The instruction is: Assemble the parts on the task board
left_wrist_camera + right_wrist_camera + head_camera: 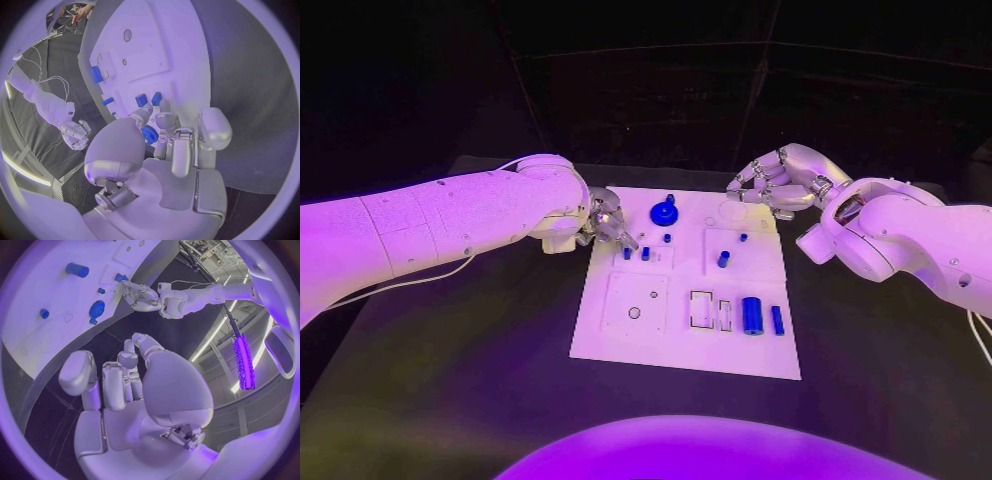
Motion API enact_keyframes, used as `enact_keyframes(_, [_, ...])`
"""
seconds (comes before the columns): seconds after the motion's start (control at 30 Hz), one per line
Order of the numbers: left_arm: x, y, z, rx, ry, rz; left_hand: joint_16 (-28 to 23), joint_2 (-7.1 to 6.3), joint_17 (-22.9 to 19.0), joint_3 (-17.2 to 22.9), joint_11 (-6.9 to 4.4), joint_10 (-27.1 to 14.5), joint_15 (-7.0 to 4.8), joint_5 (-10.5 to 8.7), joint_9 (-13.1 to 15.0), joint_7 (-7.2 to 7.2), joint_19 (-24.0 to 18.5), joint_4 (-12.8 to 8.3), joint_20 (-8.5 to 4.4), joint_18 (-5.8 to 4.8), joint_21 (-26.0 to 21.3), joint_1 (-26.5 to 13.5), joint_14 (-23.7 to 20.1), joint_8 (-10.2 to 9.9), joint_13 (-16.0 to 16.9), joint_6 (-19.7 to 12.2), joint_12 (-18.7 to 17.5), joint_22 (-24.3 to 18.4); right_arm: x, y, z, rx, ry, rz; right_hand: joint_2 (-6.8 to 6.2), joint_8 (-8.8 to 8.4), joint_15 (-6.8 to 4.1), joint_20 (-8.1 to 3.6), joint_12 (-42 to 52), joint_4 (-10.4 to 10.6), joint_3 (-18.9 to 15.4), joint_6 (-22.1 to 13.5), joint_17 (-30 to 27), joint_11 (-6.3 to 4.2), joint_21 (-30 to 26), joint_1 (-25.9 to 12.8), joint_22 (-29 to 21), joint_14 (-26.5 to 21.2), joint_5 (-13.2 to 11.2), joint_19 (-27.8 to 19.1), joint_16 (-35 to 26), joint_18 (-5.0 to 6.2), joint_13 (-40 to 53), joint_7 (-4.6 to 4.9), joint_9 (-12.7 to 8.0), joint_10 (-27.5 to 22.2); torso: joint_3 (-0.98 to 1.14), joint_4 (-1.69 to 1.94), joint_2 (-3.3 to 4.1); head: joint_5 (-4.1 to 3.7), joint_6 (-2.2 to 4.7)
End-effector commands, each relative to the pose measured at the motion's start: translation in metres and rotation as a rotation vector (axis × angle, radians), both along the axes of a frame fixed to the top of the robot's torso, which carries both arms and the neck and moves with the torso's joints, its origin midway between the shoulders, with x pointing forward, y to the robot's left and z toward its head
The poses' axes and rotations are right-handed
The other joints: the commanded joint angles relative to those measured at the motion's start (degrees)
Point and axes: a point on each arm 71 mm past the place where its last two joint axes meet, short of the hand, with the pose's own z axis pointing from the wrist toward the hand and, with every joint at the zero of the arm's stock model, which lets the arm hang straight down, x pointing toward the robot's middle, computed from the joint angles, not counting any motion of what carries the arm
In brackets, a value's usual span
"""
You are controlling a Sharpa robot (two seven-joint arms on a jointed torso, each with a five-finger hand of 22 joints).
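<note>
Hovering both hands at the far end of the task board (629,345), sizing up the parts.

My left hand (604,222) sits at the board's edge, fingers (177,145) curled in, grasping nothing that I can make out, the round blue knob (664,213) just ahead of the fingertips and small blue pegs (645,253) beside them — close, I reckon, for a quick pick. My right hand (776,183) hangs off the far corner, fingers loosely curled and empty, clear of the blue cylinder (751,315) lying near the front of the board above the tabletop (473,380).

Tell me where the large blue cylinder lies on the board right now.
In the head view the large blue cylinder lies on the task board near its right front corner, beside a thin blue bar.
</note>
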Motion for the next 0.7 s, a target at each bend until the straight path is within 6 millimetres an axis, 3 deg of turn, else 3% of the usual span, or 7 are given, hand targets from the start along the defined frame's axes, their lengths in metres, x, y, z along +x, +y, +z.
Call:
enact_keyframes(0.03, [0.0008,-0.0007,0.0013,-0.001,-0.013,0.006,0.31,-0.04,14.58,-0.78,-0.19,0.29,-0.38,0.22,0.09,0.08,0.19,0.08,-0.23,-0.22,0.27,-0.62,5.94,0.30,0.16,0.25,0.31,0.08,-0.0003,0.0012,0.0015,0.003,-0.006,0.012,-0.37,0.23,-0.01,0.09,-0.01,-0.03,0.29,-0.35,1.97,0.17,-0.28,0.32,-0.06,3.08,0.17,-0.01,-0.21,0.82,-0.06,-0.08,0.03,-0.15,-0.01,0.00,0.03,-0.03,-0.06])
enact_keyframes(0.27, [0.0001,-0.0018,0.0012,-0.010,-0.007,0.006,0.34,-0.90,14.66,-2.98,-0.21,0.36,-0.40,0.22,0.20,0.04,0.24,0.70,-0.26,-0.25,0.33,-1.10,5.96,0.40,0.42,0.33,0.46,0.21,-0.0002,0.0013,0.0015,0.003,-0.006,0.012,-0.42,0.21,0.00,0.10,-0.04,0.02,0.30,-0.44,1.99,0.20,-0.27,0.25,-0.03,3.08,0.17,0.00,-0.20,0.82,-0.09,-0.04,0.02,-0.18,0.00,0.03,0.00,-0.07,-0.13])
enact_keyframes(0.7, [-0.0013,0.0055,0.0048,-0.048,-0.038,0.048,0.15,-1.17,14.19,-4.37,-0.25,0.02,-0.46,0.23,0.27,0.00,0.07,0.84,-0.30,-0.12,-0.14,-0.75,5.85,0.42,-0.27,0.24,0.04,-0.30,0.0000,0.0008,0.0014,0.003,-0.006,0.012,-0.42,0.21,0.00,0.10,-0.04,0.02,0.30,-0.44,1.99,0.20,-0.27,0.25,-0.03,3.08,0.17,0.00,-0.20,0.82,-0.09,-0.04,0.02,-0.18,-0.04,0.04,-0.03,-0.41,0.07])
